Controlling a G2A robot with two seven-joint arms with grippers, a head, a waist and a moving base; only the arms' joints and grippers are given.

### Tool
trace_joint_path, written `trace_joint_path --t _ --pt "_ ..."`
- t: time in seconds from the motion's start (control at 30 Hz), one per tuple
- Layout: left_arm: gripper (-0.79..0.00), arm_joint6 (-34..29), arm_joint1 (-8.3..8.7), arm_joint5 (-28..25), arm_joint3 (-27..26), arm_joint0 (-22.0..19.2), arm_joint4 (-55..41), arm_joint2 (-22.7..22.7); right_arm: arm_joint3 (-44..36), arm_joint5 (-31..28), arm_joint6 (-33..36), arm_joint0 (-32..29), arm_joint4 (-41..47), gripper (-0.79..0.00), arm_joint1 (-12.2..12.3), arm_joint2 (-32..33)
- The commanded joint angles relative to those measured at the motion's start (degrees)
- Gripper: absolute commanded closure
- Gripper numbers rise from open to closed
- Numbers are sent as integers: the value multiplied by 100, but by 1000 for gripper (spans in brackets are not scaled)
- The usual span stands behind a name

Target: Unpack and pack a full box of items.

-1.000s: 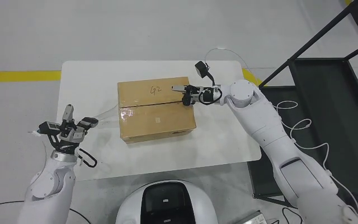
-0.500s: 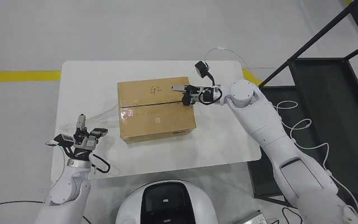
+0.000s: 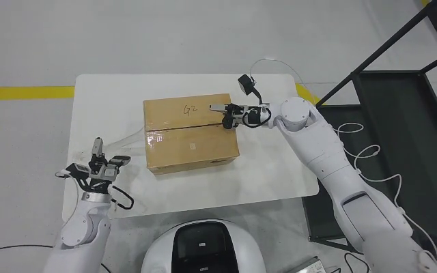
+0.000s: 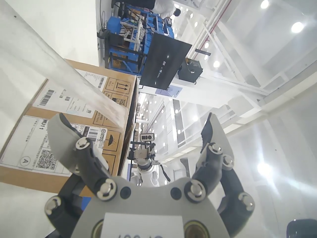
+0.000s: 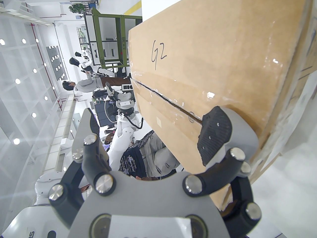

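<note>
A shut cardboard box (image 3: 191,133) marked "G2" stands in the middle of the white table (image 3: 273,170). My right gripper (image 3: 218,114) is open at the right end of the box top. One fingertip pad (image 5: 215,134) rests on the taped centre seam (image 5: 168,101); the other finger is up in the air above the box. My left gripper (image 3: 109,153) is open near the table's front left corner, left of the box, with nothing between its fingers (image 4: 60,134). A strip of clear tape (image 3: 130,141) stretches from the box's left end (image 4: 118,115) toward it.
A black metal rack (image 3: 396,102) stands just right of the table. The box's left face carries white labels (image 4: 59,97). Bare tabletop lies in front of and to the right of the box.
My left gripper has moved down and is still moving. The right arm and the box have not moved.
</note>
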Motion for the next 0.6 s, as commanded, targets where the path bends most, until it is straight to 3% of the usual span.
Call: trace_joint_path --t 0.0,0.27,0.57 --pt "-785 164 -32 133 126 -75 61 132 0 0 0 0 0 -785 0 0" --pt "-785 587 -194 201 825 -514 -20 607 0 0 0 0 0 -785 0 0" --pt "-785 708 -283 62 1038 -695 -376 540 0 0 0 0 0 -785 0 0"
